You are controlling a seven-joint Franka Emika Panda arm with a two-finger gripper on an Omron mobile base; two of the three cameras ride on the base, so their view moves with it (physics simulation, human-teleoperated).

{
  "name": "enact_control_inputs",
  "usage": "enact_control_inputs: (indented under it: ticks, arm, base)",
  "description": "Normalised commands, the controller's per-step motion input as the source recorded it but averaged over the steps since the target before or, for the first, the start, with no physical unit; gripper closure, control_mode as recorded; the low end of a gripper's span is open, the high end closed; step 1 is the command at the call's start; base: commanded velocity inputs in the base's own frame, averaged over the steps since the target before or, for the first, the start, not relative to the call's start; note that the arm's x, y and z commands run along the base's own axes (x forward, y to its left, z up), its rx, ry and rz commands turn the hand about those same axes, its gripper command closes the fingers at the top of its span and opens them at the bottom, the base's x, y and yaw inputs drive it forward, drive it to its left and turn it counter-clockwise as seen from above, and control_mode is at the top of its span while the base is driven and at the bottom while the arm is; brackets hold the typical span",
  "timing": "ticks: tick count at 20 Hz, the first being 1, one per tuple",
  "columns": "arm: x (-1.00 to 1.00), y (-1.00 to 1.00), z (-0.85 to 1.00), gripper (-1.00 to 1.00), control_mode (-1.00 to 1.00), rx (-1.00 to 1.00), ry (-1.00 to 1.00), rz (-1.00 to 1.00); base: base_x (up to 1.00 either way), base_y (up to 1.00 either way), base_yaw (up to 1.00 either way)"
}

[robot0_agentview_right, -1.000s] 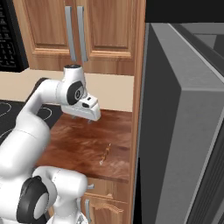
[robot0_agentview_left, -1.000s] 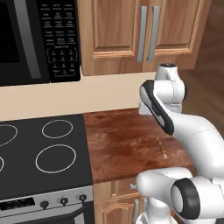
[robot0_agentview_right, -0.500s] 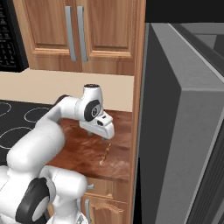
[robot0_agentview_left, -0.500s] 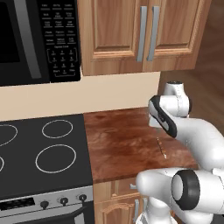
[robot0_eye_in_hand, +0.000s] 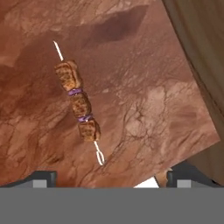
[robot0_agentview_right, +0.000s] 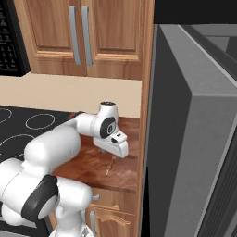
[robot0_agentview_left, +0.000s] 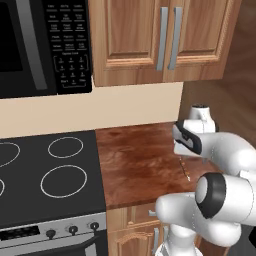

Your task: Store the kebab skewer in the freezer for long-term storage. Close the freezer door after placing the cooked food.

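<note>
The kebab skewer (robot0_eye_in_hand: 78, 105), a thin stick with three brown meat chunks, lies flat on the red-brown counter (robot0_agentview_left: 135, 160). It is close to the counter's right front corner (robot0_agentview_right: 110, 165) and shows as a tiny sliver (robot0_agentview_left: 185, 169) in the left base view. My gripper (robot0_eye_in_hand: 116, 177) hangs just above it, pointing down, open, with nothing between its fingertips (robot0_eye_in_hand: 43, 177). The hand (robot0_agentview_right: 115, 144) sits low over the counter (robot0_agentview_left: 186, 144). The freezer door (robot0_agentview_right: 194, 139), a tall grey slab, stands open at the right, past a wooden side panel.
A black stovetop (robot0_agentview_left: 50, 175) adjoins the counter on the left, with a microwave (robot0_agentview_left: 45, 45) above it. Wooden wall cabinets (robot0_agentview_left: 160, 40) hang over the counter. The wooden side panel (robot0_agentview_right: 147, 115) bounds the counter on the right, close to the hand.
The arm has swung forward and down, bringing the hand from above the counter's back to low over the skewer. The jaws have stayed open. The skewer has not moved.
</note>
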Motion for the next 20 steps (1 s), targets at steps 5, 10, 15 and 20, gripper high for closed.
enact_control_inputs:
  ticks: [5, 10, 15, 20]
  arm:
    - [0.11, -0.04, -0.3, -1.0, -1.0, 0.0, 0.03, 0.0]
    - [0.08, 0.01, -0.14, -1.0, -1.0, 0.0, 0.06, 0.0]
    - [0.54, 0.04, -0.29, -1.0, -1.0, 0.0, 0.01, 0.03]
    - [0.44, 0.0, -0.26, -1.0, -1.0, 0.0, 0.0, 0.05]
  base:
    - [0.0, 0.0, 0.0]
    - [0.0, 0.0, 0.0]
    - [0.0, 0.0, 0.0]
    - [0.0, 0.0, 0.0]
